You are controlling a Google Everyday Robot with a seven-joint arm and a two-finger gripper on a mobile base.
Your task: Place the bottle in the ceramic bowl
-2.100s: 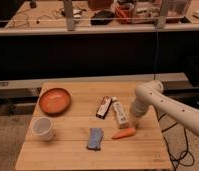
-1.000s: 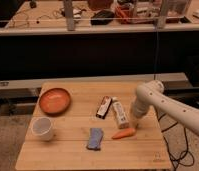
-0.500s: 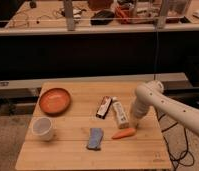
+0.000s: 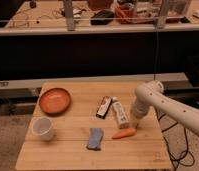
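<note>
The white bottle (image 4: 120, 112) with reddish label marks lies flat on the wooden table (image 4: 68, 152), right of centre. The orange-red ceramic bowl (image 4: 55, 100) sits at the table's left, empty. My gripper (image 4: 133, 123) hangs at the end of the white arm (image 4: 163, 105), low over the table just right of the bottle and above the carrot's right end. The gripper's tips are in view.
A dark rectangular bar (image 4: 104, 106) lies just left of the bottle. An orange carrot (image 4: 124, 133) lies in front of it. A blue-grey folded cloth (image 4: 95, 138) lies near the front. A white cup (image 4: 43, 128) stands front left. Cables hang off the table's right edge.
</note>
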